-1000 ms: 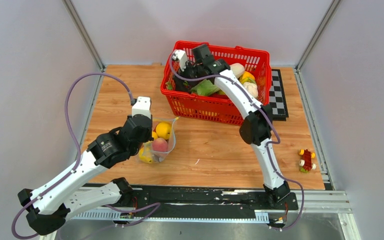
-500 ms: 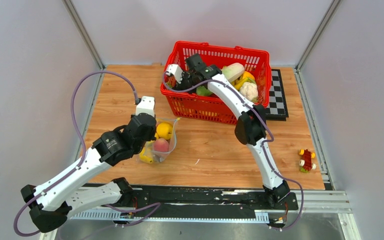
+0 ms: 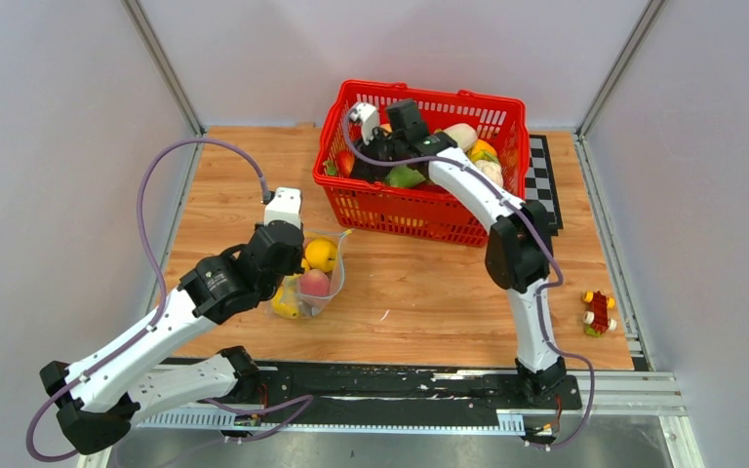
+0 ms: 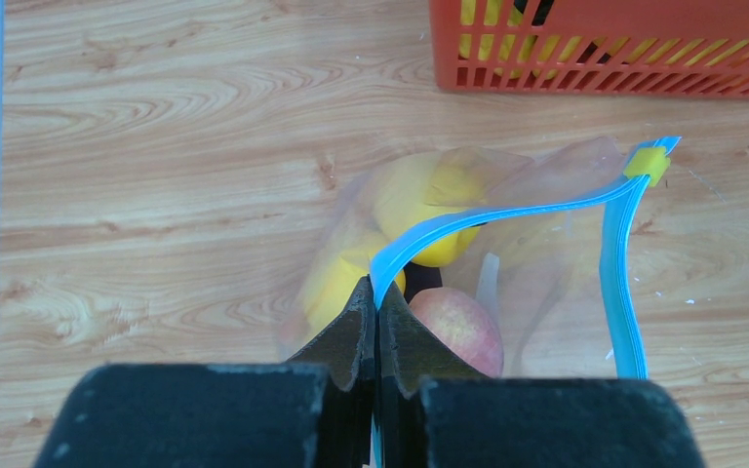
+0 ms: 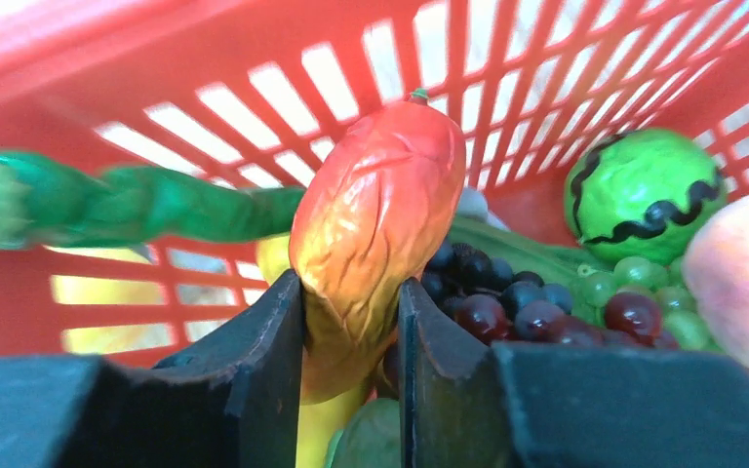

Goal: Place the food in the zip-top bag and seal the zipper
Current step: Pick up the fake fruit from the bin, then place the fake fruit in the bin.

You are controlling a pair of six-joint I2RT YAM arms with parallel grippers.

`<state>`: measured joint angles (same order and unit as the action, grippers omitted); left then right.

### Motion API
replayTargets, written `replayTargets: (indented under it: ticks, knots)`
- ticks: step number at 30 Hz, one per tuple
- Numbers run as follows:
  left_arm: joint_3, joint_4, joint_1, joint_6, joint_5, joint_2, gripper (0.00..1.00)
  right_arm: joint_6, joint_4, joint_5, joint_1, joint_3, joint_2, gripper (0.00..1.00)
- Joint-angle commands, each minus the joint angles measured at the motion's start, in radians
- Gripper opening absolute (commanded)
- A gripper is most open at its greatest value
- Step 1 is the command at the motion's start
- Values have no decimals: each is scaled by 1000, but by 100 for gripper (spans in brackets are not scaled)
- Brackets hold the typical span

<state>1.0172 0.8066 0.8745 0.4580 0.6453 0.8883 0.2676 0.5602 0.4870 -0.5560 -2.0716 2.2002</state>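
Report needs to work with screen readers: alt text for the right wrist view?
The right gripper clamps an orange-red wrinkled fruit inside the red basket. Dark and green grapes, a striped green melon and a peach lie to its right.

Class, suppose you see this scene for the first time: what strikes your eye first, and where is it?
The bright red basket at the far side of the wooden table grabs attention; inside it the right arm's jaws grip a wrinkled orange-red fruit. Nearer, on the left, the left arm's jaws pinch the teal zipper of a clear bag holding yellow fruits and a peach.
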Motion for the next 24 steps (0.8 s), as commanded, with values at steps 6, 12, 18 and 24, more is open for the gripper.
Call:
replayTargets:
  ticks: [6,12,18,24]
  knots:
    - [15,-56,-5,-19,6,-6,0,-551,-538,300,203,220,-188,0]
    - [13,-59,-4,-18,-6,0,0,-656,-635,334,278,346,-261,0]
    - [12,-60,-5,-16,-6,-1,0,-491,-405,198,312,442,-422,3]
    - [10,-70,-5,-21,-5,1,0,-287,-90,-16,317,515,-557,7]
